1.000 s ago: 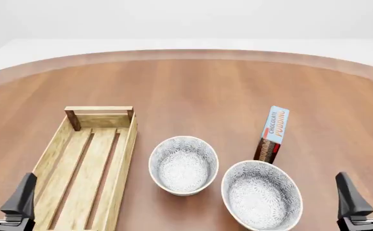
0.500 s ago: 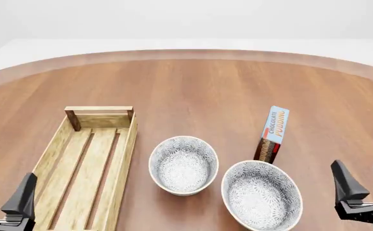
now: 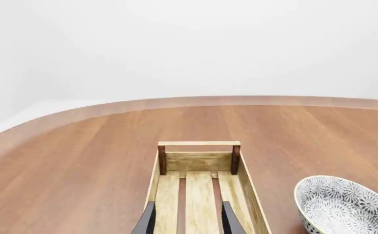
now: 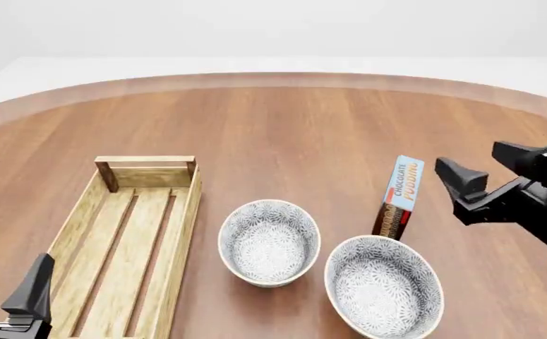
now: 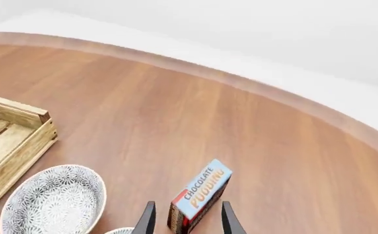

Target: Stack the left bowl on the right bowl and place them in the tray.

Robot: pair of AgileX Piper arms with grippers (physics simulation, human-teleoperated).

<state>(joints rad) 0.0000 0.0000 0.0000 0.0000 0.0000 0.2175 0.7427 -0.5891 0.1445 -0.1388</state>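
Observation:
Two grey-patterned bowls sit on the wooden table: the left bowl [image 4: 268,242] next to the tray, and the right bowl [image 4: 383,286] nearer the front edge. The tray [image 4: 127,240] is a long pale-wood crate lying at the left, with nothing in it. My left gripper [image 4: 7,284] stands open and low over the tray's near end; its wrist view shows the tray [image 3: 198,190] and the left bowl [image 3: 345,207]. My right gripper [image 4: 471,162] hangs open in the air, to the right of the bowls, holding nothing. Its wrist view shows the left bowl [image 5: 53,200].
A blue chocolate pudding box [image 4: 400,194] stands upright just behind the right bowl; in the right wrist view this box [image 5: 198,195] lines up between the open fingers [image 5: 148,219], farther off. The table's curved far edge [image 4: 273,79] runs across the back.
My right gripper has risen from the front right corner and swung forward and left, toward the pudding box. The left gripper, the bowls and the tray have not moved.

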